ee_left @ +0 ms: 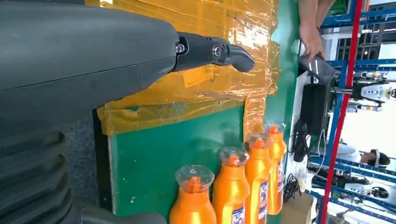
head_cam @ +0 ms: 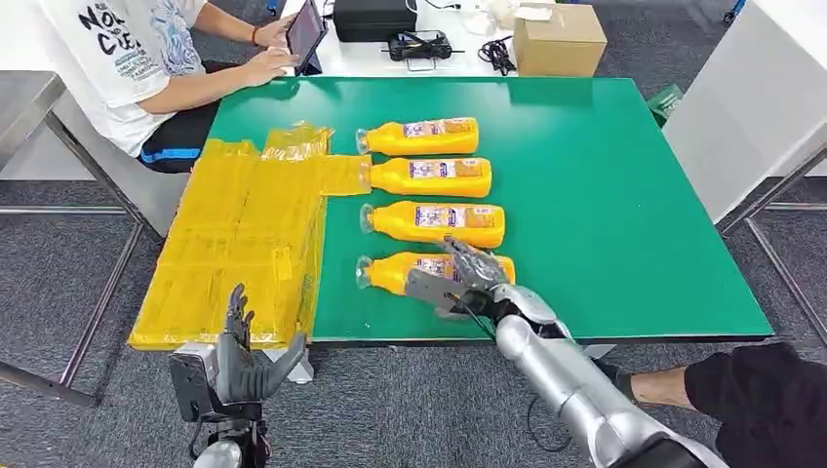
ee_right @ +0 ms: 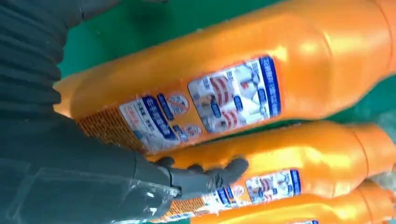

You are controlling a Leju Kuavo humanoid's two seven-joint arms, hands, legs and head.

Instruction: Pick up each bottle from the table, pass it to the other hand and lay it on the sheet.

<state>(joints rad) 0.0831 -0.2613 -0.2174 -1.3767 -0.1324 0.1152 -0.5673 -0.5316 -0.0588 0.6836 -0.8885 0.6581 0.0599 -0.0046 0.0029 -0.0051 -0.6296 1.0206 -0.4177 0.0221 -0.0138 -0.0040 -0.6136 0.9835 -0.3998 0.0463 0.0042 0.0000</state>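
- Bottles of orange liquid, plastic with clear caps and blue-and-white labels, lie on their sides in a row of four on the green desk [head_cam: 624,195], caps all pointing towards the yellow sheet; I judge that layout is meant to give my right arm an easy sideways grasp on each body.
- Nearest to me, the left robot hand [head_cam: 244,356] is held up in front of the near desk edge, fingers apart and holding nothing. I read that as a waiting pose for the hand-over.
- Just beyond it, the crinkled yellow plastic sheet [head_cam: 234,253] covers the left part of the desk and carries no bottle, so none has been delivered yet. It sits on the left hand's side, which explains why each bottle has to change hands.
- My right robot hand [head_cam: 456,278] rests over the nearest orange bottle [head_cam: 400,271], fingers draped across its labelled middle. In the right wrist view the dark fingertips [ee_right: 224,170] reach the gap against the second orange bottle [ee_right: 289,186]. The grip is not closed yet; the bottle lies flat on the desk.
- The tight spacing is my worry: fingers could nudge the neighbour.
- Beyond lie the third bottle [head_cam: 434,176] and the farthest bottle [head_cam: 419,137].
- Farthest off, a seated person holds a tablet [head_cam: 304,31], beside a cardboard box [head_cam: 559,39].
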